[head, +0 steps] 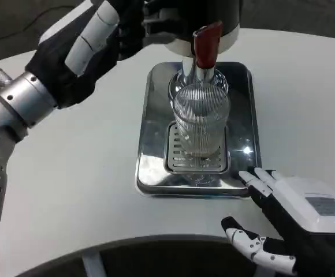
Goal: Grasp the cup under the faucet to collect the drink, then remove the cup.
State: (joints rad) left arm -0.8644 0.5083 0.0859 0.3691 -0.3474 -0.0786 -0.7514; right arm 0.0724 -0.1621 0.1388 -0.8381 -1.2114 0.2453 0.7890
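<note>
cup (201, 120) stands on the tray (150, 173) grate, under the faucet (205, 49). right hand (294, 222), fingers spread and empty, should wrap it low. left hand (95, 43) grip: cannot tell.

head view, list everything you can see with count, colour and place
ribbed clear glass cup: one, transparent, upright on the drip grate under the faucet
chrome faucet with red handle: one, silver and red, directly above the cup
shiny steel drip tray: one, silver, centre of the table, slotted grate in the middle
round white table: one, white, beneath everything
left hand: one, white and black, raised at upper left beside the dispenser
right hand: one, white and black, open, lower right by the tray corner
</note>
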